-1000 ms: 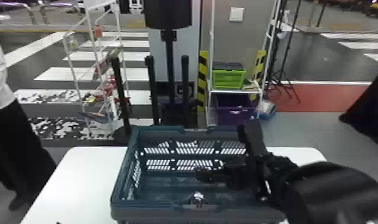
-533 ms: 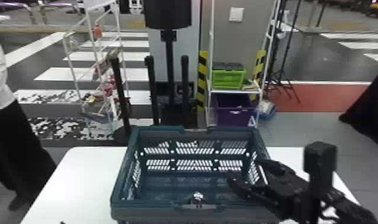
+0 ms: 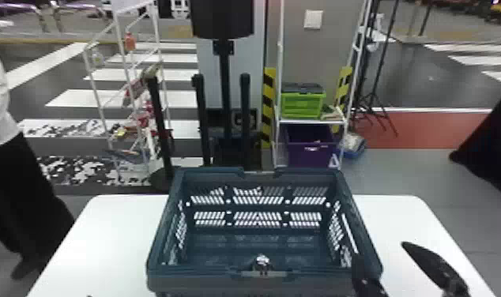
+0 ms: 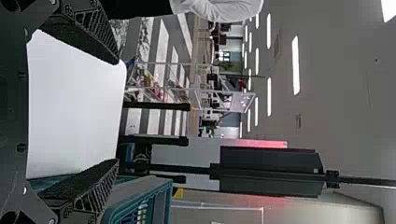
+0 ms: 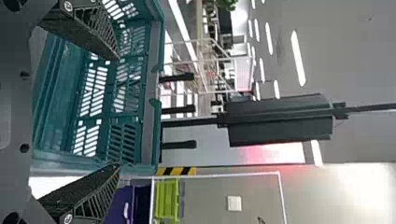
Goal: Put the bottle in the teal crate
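Right gripper (image 3: 380,251) (fingers spread wide apart) has shifted rightward, near the teal crate (image 3: 198,279).

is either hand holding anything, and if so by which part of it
Nothing is held: the left hand and the right hand both have their fingers spread apart, gripping nothing.

Molded plastic meets a smooth white worktop (image 3: 103,237).
The teal crate (image 3: 206,283) has a satin plastic finish and perforated walls; the right claw (image 3: 380,250) shows matt black fingers (image 5: 91,35), rough and grainy on their faces. Behind, the lime-green box (image 3: 301,106) and purple bin (image 3: 309,156) look plastic, and the dark floor (image 3: 431,77) carries a glossy sheen.
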`<control>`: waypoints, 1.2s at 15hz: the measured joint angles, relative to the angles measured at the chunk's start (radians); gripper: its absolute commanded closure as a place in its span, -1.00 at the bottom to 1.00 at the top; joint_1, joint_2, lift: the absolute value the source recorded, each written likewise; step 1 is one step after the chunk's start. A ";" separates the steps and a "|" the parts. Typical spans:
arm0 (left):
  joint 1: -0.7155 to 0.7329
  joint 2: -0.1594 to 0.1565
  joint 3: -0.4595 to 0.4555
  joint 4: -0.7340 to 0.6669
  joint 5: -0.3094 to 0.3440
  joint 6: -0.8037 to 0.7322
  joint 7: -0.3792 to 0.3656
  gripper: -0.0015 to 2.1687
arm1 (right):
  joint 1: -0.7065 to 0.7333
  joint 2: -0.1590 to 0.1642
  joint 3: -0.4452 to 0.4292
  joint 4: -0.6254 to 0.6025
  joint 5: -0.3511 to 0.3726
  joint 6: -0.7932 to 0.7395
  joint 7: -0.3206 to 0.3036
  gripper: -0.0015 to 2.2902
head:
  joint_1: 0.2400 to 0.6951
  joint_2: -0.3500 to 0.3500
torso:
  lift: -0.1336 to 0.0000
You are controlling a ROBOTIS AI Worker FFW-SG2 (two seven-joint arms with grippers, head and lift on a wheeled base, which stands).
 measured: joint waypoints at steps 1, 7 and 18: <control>0.000 0.000 -0.004 -0.001 -0.002 0.000 0.000 -0.87 | 0.037 0.013 -0.010 0.009 0.000 -0.058 -0.006 -0.93 | 0.14 0.00 | 1.00; 0.004 -0.002 -0.009 -0.006 -0.006 0.000 0.000 -0.87 | 0.187 0.100 -0.072 0.076 -0.005 -0.255 -0.006 -0.92 | 0.14 0.00 | 1.00; -0.001 0.001 -0.010 -0.007 -0.007 0.008 0.003 -0.87 | 0.223 0.103 -0.078 0.136 -0.008 -0.375 -0.006 -0.92 | 0.14 0.00 | 1.00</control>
